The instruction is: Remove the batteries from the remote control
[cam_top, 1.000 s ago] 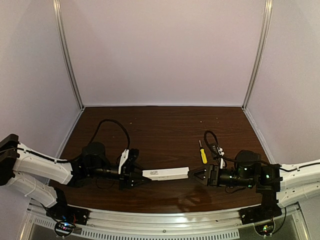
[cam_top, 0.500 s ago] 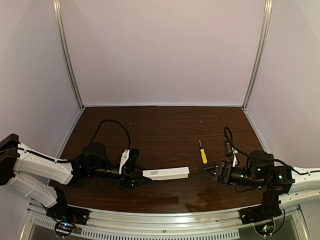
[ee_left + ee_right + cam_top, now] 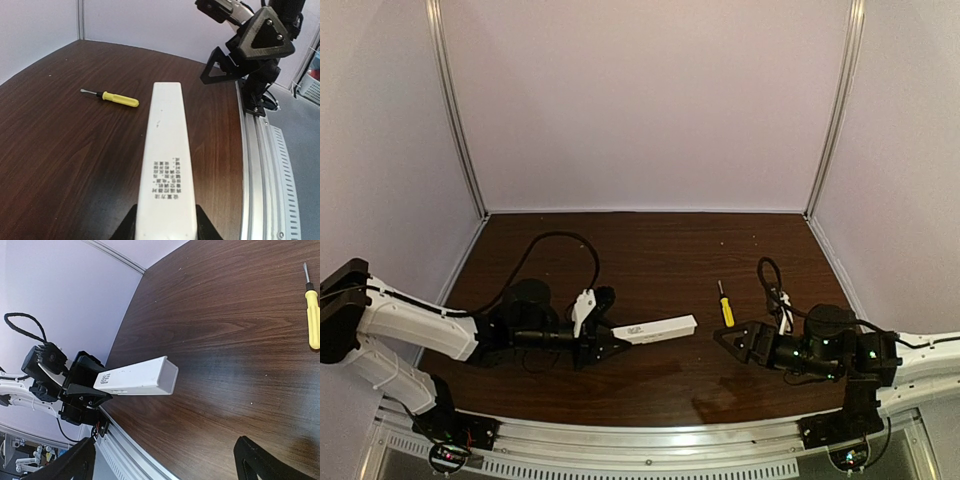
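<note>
Left gripper (image 3: 604,336) pinches one end of the remote control (image 3: 656,329); right gripper (image 3: 731,341) spread wide, well apart. We see no batteries out: unloading looks entirely ahead.

High rear overview; close, opposed wrist views, both with remote control (image 3: 167,165).

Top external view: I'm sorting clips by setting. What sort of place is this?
Likely a robot test booth: wall panels enclose a brown table; left arm and right arm mount on a metal rail at its near edge.
</note>
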`<state>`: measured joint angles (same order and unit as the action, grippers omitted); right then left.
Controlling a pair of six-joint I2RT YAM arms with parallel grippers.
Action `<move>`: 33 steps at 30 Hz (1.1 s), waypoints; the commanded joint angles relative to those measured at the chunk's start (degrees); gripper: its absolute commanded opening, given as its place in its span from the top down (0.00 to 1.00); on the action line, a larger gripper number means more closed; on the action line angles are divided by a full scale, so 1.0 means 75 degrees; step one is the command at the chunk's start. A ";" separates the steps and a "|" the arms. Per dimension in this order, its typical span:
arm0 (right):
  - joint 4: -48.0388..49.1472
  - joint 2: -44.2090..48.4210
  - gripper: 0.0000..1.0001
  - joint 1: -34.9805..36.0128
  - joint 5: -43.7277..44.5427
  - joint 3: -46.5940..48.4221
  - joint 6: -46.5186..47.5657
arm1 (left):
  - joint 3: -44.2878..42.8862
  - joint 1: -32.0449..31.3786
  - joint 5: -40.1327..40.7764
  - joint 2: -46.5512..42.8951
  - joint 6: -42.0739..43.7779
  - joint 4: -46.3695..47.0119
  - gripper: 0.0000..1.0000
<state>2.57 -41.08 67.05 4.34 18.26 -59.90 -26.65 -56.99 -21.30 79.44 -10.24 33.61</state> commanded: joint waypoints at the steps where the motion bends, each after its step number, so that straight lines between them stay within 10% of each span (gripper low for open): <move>1: 0.0286 0.0275 0.00 -0.0054 0.0675 -0.0363 -0.0260 | -0.0395 -0.0056 0.1213 0.0126 -0.0294 -0.0045 1.00; 14: 0.0971 -0.0129 0.00 -0.0786 -0.0761 -0.0255 0.0397 | -0.1018 -0.0382 0.1982 -0.0164 0.0069 -0.1383 1.00; 21: 0.1289 -0.1227 0.00 -0.2007 -0.2958 0.0196 0.0453 | -0.1075 -0.0376 0.1190 0.0126 0.0340 -0.1351 1.00; 33: 0.1711 -0.0974 0.02 -0.2012 -0.3528 -0.0382 0.0007 | -0.1061 -0.0379 -0.0113 0.0691 0.0488 -0.1096 1.00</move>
<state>12.32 -49.15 52.25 -19.59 17.93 -57.84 -33.39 -59.64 -17.26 84.44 -7.49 22.00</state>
